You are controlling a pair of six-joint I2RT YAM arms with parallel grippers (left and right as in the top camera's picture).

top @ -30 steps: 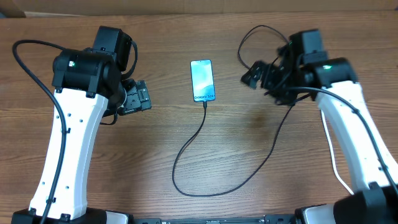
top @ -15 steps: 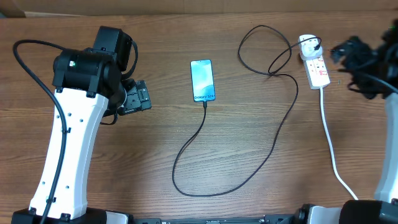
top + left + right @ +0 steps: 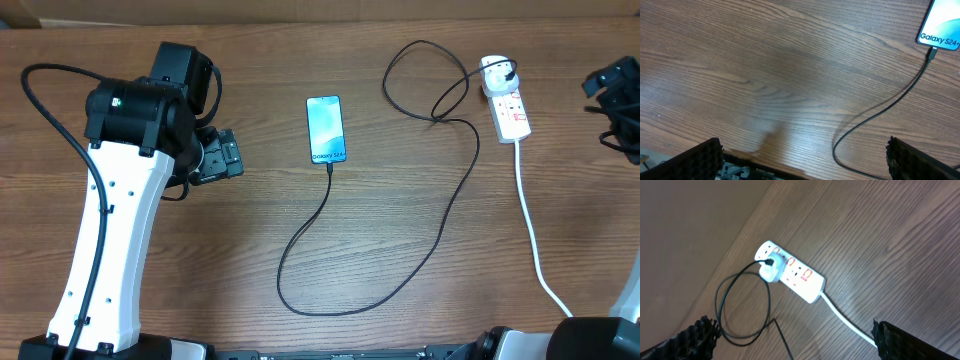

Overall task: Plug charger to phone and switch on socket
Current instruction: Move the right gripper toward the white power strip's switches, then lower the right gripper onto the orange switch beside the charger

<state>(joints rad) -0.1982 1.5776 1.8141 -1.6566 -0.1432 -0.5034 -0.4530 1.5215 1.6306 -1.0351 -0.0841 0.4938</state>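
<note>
The phone [image 3: 326,129] lies flat at the table's middle back, screen lit; its bottom edge shows in the left wrist view [image 3: 941,25]. The black charger cable [image 3: 330,235] is plugged into the phone's bottom edge, loops forward and runs back to the white socket [image 3: 508,108] at the right back. A white adapter [image 3: 771,270] holding the cable sits in the socket [image 3: 800,277]. My left gripper [image 3: 222,157] is open and empty, left of the phone. My right gripper [image 3: 612,78] is open and empty, at the right edge, right of the socket.
The socket's thick white cord [image 3: 530,225] runs from the strip toward the front right edge of the table. The cable makes a loop [image 3: 425,80] behind and left of the socket.
My right arm has pulled away from the socket to the right edge of the view, uncovering the strip. The left arm, phone and cable have not moved.
</note>
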